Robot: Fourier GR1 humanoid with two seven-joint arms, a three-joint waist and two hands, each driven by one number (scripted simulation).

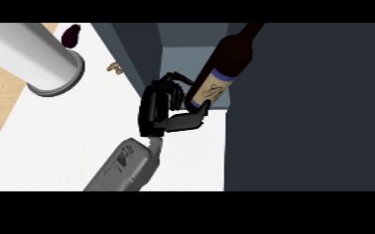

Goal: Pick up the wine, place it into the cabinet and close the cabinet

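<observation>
Cabinet door (300,109) stands wide open and fills the right side as a big dark panel. The cabinet (176,54) opening is just left of it, pale inside, with nothing else visible on the shelf. White counter (66,139) runs below and to the left, with a fat pale cylinder (40,54) at the far left, well apart from the action. One grey forearm (124,166) comes up from the bottom edge. Going by the thumb side I read it as the left hand (157,111); the right doesn't show. Wine bottle (223,62) is at the cabinet mouth, tilted, neck leaning up and right along the door edge, label (209,90) facing us. Fingers (172,82) are curled round its lower body and the thumb (189,120) sits under the base, so it's gripped, not released. Can't tell if the base touches the shelf. Small stuff is a dark purple item (71,35) and a brown scrap (113,67) on the counter, both irrelevant. Status: pick is done and the place is roughly mid-way. Left to do: seat the bottle upright inside, let go, pull the hand clear and swing the door shut.
</observation>
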